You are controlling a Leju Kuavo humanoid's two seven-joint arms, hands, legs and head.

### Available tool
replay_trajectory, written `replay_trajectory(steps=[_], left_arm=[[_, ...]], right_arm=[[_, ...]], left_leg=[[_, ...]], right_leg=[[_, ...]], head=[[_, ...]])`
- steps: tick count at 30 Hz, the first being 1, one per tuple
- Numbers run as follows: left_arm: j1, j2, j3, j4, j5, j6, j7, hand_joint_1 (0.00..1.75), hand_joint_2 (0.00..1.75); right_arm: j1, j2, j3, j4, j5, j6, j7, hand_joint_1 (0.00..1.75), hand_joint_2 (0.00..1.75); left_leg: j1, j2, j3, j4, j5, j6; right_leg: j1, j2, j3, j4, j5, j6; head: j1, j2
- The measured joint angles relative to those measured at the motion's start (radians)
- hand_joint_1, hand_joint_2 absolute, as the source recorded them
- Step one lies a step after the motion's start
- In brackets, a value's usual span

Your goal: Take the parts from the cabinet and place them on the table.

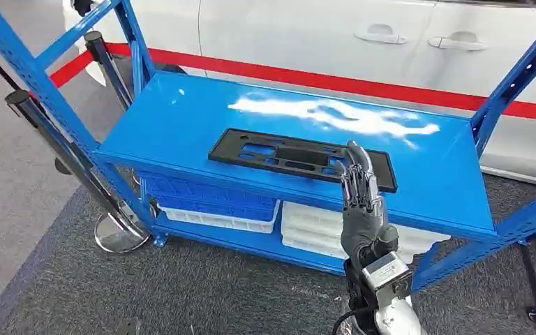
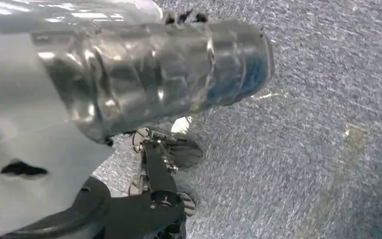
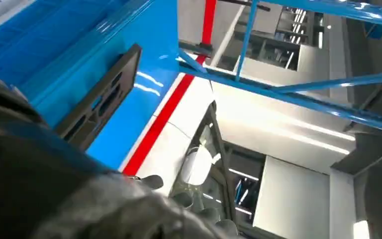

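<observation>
Right hand (image 1: 360,199) first, because it's the closest thing to you in the head view: it rises from the silver forearm at the bottom edge, fingers held straight, close together and pointing up toward the shelf. You've got nothing in it; it reads as open and empty, fingertips overlapping the near edge of the black part (image 1: 300,157), though you can't tell from this angle whether they touch it or hover just in front.

That part is your target. It's a flat, slotted black plate lying on the blue shelf top (image 1: 181,118) of the blue rack (image 1: 42,84), just beyond your fingertips and stretching away mostly to the hand's left. Its long axis runs across you, nearly side to side, so your hand meets it near its right-hand end, not its middle. The right wrist view agrees: the plate (image 3: 102,99) sits close ahead of the hand on the blue surface.

Your left hand (image 2: 164,169) hangs low over the grey carpet (image 2: 303,124), well apart from the rack; how far its fingers are open, you can't tell. So the right arm is plainly the nearer one.

Judging the next move: you'd want to slide left toward the plate's centre before closing, or it's likely to tip from an end grip.

Below the shelf, blue and white bins (image 1: 216,206) sit stacked.
</observation>
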Motion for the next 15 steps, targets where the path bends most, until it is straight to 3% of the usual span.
replay_trajectory(steps=[4,6,8,9,10,11,13,14,15], left_arm=[[-0.001,0.0,0.0,0.0,-0.002,0.0,0.002,0.0,0.0],[-0.002,0.0,0.0,0.0,-0.007,0.0,0.002,0.0,0.0],[-0.001,-0.002,0.0,0.0,-0.011,0.0,0.002,0.0,0.0],[0.0,-0.002,0.0,0.0,-0.014,0.0,0.002,0.0,0.0],[0.001,-0.002,0.0,0.0,-0.018,0.0,0.002,0.0,0.0],[0.003,-0.002,0.0,0.0,-0.018,0.0,0.002,0.0,0.0],[0.005,-0.002,0.0,0.0,-0.018,0.0,0.002,0.0,0.0],[0.004,-0.001,0.0,0.0,-0.019,0.001,0.002,0.0,0.0],[0.003,0.0,0.0,0.0,-0.02,0.002,0.004,0.0,0.0]], right_arm=[[0.0,0.0,0.0,0.002,0.0,-0.002,-0.002,0.0,0.0],[0.0,0.0,0.0,0.002,0.0,-0.002,-0.003,0.0,0.0],[0.001,0.0,0.0,0.002,0.002,-0.005,-0.002,0.0,0.0],[0.002,0.0,0.0,0.002,0.002,-0.005,-0.002,0.0,0.0],[0.003,0.0,0.0,0.002,0.002,-0.006,-0.001,0.0,0.0],[0.005,-0.001,0.0,0.003,0.002,-0.007,0.0,0.0,0.0],[0.005,-0.001,0.0,0.003,0.002,-0.007,0.0,0.0,0.0],[0.005,-0.001,0.0,0.003,0.002,-0.007,0.0,0.0,0.0],[0.005,-0.001,0.0,0.002,0.002,-0.007,0.0,0.0,0.0]], left_leg=[[0.003,0.005,0.006,-0.01,-0.004,-0.019],[0.005,0.003,-0.018,0.046,-0.034,-0.03],[0.006,0.003,-0.118,0.227,-0.104,-0.035],[0.006,0.003,-0.154,0.282,-0.112,-0.036],[0.006,0.003,-0.173,0.3,-0.098,-0.034],[0.006,0.003,-0.168,0.273,-0.064,-0.03],[0.002,0.001,-0.11,0.115,0.051,-0.015],[-0.004,-0.003,-0.086,0.038,0.086,-0.004],[-0.009,-0.004,-0.067,0.03,0.068,0.002]], right_leg=[[-0.002,0.007,-0.002,0.002,-0.002,-0.024],[-0.007,0.006,0.011,-0.005,-0.006,-0.035],[-0.004,0.005,0.019,-0.004,-0.013,-0.045],[-0.002,0.006,0.022,-0.004,-0.017,-0.047],[0.0,0.009,0.029,-0.004,-0.022,-0.048],[0.002,0.013,0.037,-0.004,-0.027,-0.048],[0.005,0.018,0.06,-0.004,-0.04,-0.046],[0.005,0.018,0.065,-0.006,-0.046,-0.046],[0.011,0.019,0.065,-0.005,-0.052,-0.039]], head=[[-0.003,0.0],[-0.01,0.0],[-0.013,0.0],[-0.013,0.0],[-0.013,0.0],[-0.013,0.0],[-0.013,0.0],[-0.012,0.0],[-0.007,0.0]])
